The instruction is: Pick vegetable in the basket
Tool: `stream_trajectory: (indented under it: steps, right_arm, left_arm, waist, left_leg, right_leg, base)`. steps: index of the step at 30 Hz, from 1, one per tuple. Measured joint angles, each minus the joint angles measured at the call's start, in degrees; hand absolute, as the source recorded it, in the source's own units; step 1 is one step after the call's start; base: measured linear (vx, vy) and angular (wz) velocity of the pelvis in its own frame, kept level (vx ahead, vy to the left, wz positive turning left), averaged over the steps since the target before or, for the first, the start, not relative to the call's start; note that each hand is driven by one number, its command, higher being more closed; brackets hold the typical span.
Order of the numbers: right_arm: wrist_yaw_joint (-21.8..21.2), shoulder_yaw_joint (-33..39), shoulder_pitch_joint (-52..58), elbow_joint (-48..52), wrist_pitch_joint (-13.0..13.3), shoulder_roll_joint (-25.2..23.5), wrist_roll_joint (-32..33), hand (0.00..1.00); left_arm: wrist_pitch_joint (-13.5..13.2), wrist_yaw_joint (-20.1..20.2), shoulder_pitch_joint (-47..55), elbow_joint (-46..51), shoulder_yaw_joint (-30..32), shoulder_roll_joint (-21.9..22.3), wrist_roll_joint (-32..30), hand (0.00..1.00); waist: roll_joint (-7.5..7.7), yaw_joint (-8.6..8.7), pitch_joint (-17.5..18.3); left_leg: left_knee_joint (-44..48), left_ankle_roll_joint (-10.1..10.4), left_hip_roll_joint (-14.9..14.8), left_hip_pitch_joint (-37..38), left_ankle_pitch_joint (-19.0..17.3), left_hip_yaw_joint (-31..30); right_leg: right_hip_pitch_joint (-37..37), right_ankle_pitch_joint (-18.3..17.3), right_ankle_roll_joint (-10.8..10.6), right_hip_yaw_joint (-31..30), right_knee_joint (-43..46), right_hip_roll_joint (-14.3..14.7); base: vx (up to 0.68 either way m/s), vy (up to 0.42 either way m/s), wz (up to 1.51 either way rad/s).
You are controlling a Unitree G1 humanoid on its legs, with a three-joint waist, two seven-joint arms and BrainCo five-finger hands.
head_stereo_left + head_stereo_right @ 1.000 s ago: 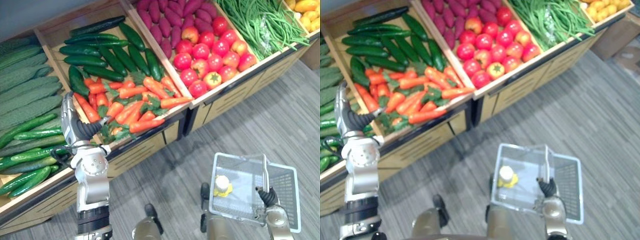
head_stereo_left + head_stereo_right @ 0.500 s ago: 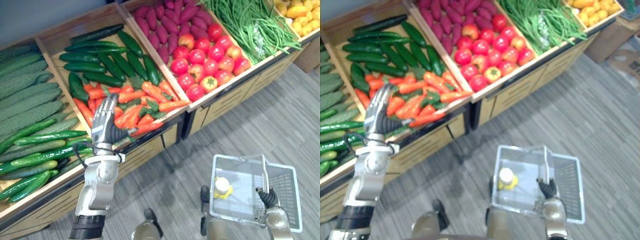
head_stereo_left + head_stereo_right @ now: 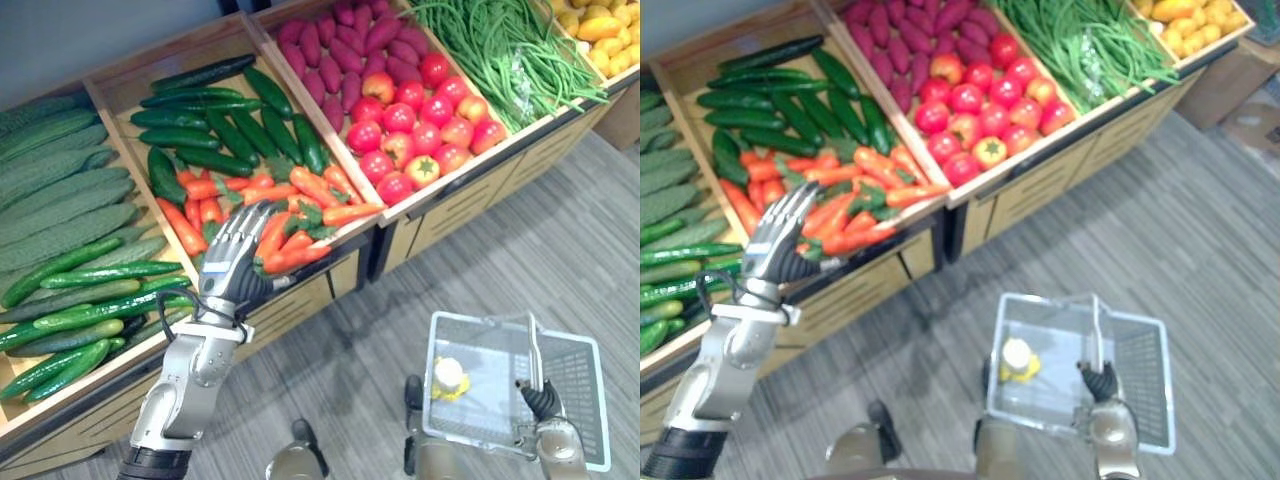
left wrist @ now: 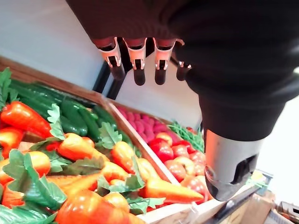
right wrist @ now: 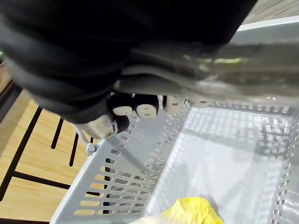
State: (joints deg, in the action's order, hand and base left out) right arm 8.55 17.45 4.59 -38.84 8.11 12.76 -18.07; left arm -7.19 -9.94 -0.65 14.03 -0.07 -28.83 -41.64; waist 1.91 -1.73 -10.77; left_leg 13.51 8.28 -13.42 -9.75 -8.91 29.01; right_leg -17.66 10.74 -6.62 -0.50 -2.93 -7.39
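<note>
The wooden bench (image 3: 300, 300) carries bins of produce, and the left hand (image 3: 238, 262) reaches over its front edge. The right hand (image 3: 540, 400) is low and well apart from the bins. Its fingers are curled round the handle (image 3: 530, 345) of the grey basket (image 3: 575, 385), which has a yellow item (image 3: 447, 378) on its floor. No vegetable is in either hand.

The carrots (image 3: 300, 215) are heaped directly beneath and ahead of the left hand's straight, spread fingers (image 4: 139, 70). This makes the left hand by far the nearer one for the pick. The left wrist view shows those fingers clear above the heap, not closed on anything.

One carrot (image 3: 292, 258) lies just off the thumb side of that hand. Its long axis runs across the line of the fingers, which probably suits a wrap around its middle once the hand lowers.
</note>
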Motion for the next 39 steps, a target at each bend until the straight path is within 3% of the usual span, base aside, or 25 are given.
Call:
stream_trajectory:
  steps: [6,10,14,22,29,39]
  right_arm:
    - [-0.1,-0.1,0.6,0.2,0.0,1.5,0.0,1.00]
    - [-0.2,-0.3,1.0,0.5,0.1,2.1,0.0,1.00]
    - [-0.4,-0.3,1.7,1.4,0.1,2.1,0.0,1.00]
    - [-2.1,-0.3,2.3,2.0,0.1,2.3,0.1,1.00]
    - [-3.6,-0.3,2.3,2.0,0.1,2.3,0.2,1.00]
    - [-4.1,-0.3,2.3,2.0,0.1,2.2,0.2,1.00]
  left_arm:
    - [-1.9,1.9,0.4,0.0,-1.0,-4.2,0.6,0.00]
    - [-3.7,6.1,0.4,-0.1,-1.9,-8.4,2.9,0.00]
    - [-3.9,8.9,0.2,-0.2,-1.8,-12.3,4.3,0.00]
    - [-1.5,14.2,-1.9,-0.3,-0.4,-14.3,4.2,0.00]
    - [2.5,14.5,-3.2,-2.6,2.2,-14.1,-2.4,0.00]
    - [4.9,14.5,-4.6,-9.3,6.6,-13.3,-2.5,0.00]
  waist:
    - [-0.58,0.03,0.3]
    - [-0.58,0.07,0.3]
    - [-0.70,0.12,0.4]
    - [-1.56,0.22,0.9]
    - [-1.59,0.40,0.9]
    - [-1.37,0.45,0.8]
  left_leg:
    - [0.0,0.0,0.0,0.1,0.0,0.1]
    - [0.1,0.0,-0.1,0.1,0.0,0.2]
    - [0.1,0.0,-0.1,0.1,0.0,0.3]
    - [0.3,0.1,-0.3,0.1,-0.1,0.4]
    - [0.7,0.1,-0.5,-0.1,-0.3,0.5]
    - [0.8,0.3,-0.8,-0.5,-0.6,1.0]
  right_leg:
    - [0.0,0.0,0.0,0.0,0.0,0.0]
    - [0.0,0.0,0.0,-0.1,0.0,0.1]
    - [0.0,0.0,0.0,-0.1,0.0,0.1]
    - [-0.1,0.0,0.0,-0.1,0.0,0.2]
    - [-0.2,0.0,0.0,-0.1,0.0,0.2]
    - [-0.9,-0.1,0.2,-0.3,0.0,0.6]
  base:
    - [-0.01,-0.007,0.00]
    - [0.00,0.000,0.00]
    - [0.00,0.000,0.00]
    - [0.00,0.000,0.00]
    - [0.00,0.000,0.00]
    - [0.00,0.000,0.00]
